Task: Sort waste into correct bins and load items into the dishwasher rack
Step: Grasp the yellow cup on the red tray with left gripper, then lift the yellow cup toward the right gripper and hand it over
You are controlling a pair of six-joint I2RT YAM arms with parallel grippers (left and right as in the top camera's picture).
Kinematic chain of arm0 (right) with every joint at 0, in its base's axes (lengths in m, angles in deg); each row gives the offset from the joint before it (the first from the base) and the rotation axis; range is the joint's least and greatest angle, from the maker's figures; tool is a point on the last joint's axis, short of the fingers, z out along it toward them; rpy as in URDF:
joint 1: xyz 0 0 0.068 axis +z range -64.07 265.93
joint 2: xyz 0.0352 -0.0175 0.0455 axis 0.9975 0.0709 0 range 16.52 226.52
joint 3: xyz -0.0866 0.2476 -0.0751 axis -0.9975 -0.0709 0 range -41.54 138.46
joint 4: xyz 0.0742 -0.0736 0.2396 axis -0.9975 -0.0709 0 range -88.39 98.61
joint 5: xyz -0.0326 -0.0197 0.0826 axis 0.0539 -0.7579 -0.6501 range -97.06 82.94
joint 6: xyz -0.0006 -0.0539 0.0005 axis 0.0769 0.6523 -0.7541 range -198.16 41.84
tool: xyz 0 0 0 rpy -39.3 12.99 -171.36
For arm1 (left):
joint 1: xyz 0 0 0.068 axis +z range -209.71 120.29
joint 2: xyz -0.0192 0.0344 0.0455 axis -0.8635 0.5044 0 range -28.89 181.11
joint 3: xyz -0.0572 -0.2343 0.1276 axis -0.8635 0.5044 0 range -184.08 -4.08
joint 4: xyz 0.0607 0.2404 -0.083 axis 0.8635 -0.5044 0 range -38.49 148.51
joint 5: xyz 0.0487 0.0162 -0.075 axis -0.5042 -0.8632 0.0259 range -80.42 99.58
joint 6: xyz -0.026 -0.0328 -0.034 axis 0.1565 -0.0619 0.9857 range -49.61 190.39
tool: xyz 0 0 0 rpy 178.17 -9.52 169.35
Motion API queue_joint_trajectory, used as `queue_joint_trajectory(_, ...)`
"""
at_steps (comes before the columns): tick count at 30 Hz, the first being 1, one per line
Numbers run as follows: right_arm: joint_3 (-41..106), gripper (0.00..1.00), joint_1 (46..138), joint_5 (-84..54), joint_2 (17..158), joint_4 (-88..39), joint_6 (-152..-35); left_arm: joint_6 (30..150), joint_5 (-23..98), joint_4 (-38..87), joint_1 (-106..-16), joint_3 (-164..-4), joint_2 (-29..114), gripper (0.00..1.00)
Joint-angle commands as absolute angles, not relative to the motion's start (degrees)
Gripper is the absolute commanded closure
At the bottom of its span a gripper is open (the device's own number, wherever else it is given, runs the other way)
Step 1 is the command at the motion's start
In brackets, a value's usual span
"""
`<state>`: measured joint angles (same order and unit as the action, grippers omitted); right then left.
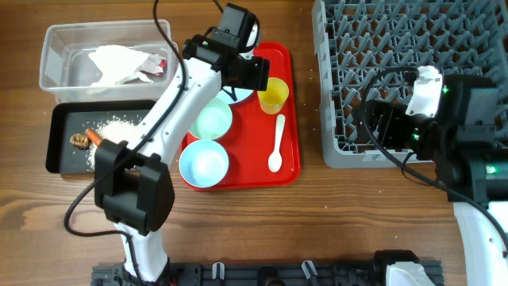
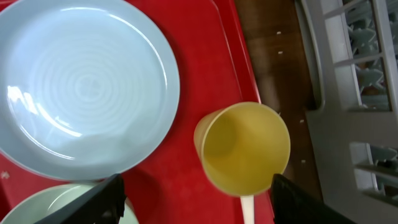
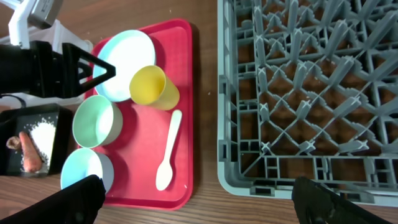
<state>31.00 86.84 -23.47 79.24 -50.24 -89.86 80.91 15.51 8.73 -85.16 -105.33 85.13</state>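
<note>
Yellow cup (image 2: 245, 149) is hovered over by the released left gripper (image 2: 196, 196); loading the dishwasher rack (image 1: 381, 87) is judged in hand, and lowering to grasp it is needed.

Far left corner: clear tub (image 1: 59, 48) holding a crumpled napkin (image 1: 119, 62).
Left edge: black tray (image 1: 59, 155) with rice (image 1: 119, 127), carrot piece (image 1: 94, 137), brown scrap (image 1: 78, 141).
Middle: red tray (image 1: 290, 119) carrying mint bowl (image 1: 213, 119), blue bowl (image 1: 204, 162), yellow cup (image 1: 272, 96), spoon (image 1: 277, 143).
Right edge: grey rack (image 1: 381, 48).
Left hand (image 1: 255, 75): above the red tray's far end, beside the cup; probably the plate (image 1: 240, 97) beneath.

Cup (image 1: 272, 97), spoon (image 1: 277, 143) on serving tray (image 1: 251, 163); rack (image 1: 381, 71) right
</note>
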Motion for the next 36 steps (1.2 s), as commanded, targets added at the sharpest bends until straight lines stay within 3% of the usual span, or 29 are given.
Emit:
queue_joint_trajectory(1, 31.85, 0.00, 86.71, -22.48, 82.08, -50.61, -90.17, 79.82, 16.19, 11.05, -86.25, -106.73, 88.91, 0.28)
queue_joint_trajectory(5, 31.85, 0.00, 86.71, -22.48, 84.99, -51.24, -90.15, 79.84, 16.28, 11.84, -86.36, -106.73, 93.30, 0.32)
queue_joint_trajectory(7, 31.85, 0.00, 86.71, -22.46, 85.34, -51.20, -90.17, 79.82, 18.13, 11.84, -86.41, -106.73, 95.05, 0.40)
queue_joint_trajectory(8, 31.85, 0.00, 86.71, -22.46, 85.41, -51.16, -90.15, 79.82, 18.11, 12.01, -86.52, -106.73, 95.75, 0.51)
queue_joint_trajectory(10, 31.85, 0.00, 86.71, -22.44, 85.43, -51.26, -90.13, 80.01, 18.11, 12.54, -86.56, -106.73, 96.67, 0.60)
queue_joint_trajectory(13, 31.85, 0.00, 86.71, -21.87, 85.43, -51.26, -90.15, 80.82, 18.07, 13.06, -86.56, -106.73, 97.41, 0.91)
queue_joint_trajectory(14, 31.85, 0.00, 86.71, -21.83, 85.43, -51.26, -90.15, 81.63, 18.09, 13.21, -86.56, -106.73, 97.41, 0.96)
queue_joint_trajectory(17, 31.85, 0.00, 86.71, -21.85, 85.43, -51.00, -90.17, 84.76, 19.36, 13.35, -86.34, -106.80, 96.67, 0.96)
queue_joint_trajectory(20, 31.85, 0.00, 86.71, -21.89, 85.43, -50.43, -90.06, 84.69, 30.07, 11.93, -84.40, -106.91, 92.36, 0.96)
queue_joint_trajectory(26, 31.85, 0.00, 86.71, -45.28, 86.65, -40.16, -81.14, 75.16, 77.76, 11.07, -73.31, -106.88, 87.44, 0.96)
queue_joint_trajectory(29, 31.85, 0.01, 86.71, -54.94, 88.93, -33.43, -81.16, 72.06, 92.54, 11.12, -69.66, -106.88, 87.46, 0.96)
queue_joint_trajectory(32, 31.85, 0.00, 86.71, -68.93, 91.90, -24.62, -81.21, 72.08, 100.01, 11.64, -69.77, -106.88, 87.46, 0.96)
queue_joint_trajectory(36, 31.85, 0.00, 86.88, -74.20, 94.59, -19.86, -81.45, 72.30, 99.92, 11.58, -72.35, -106.88, 87.46, 0.96)
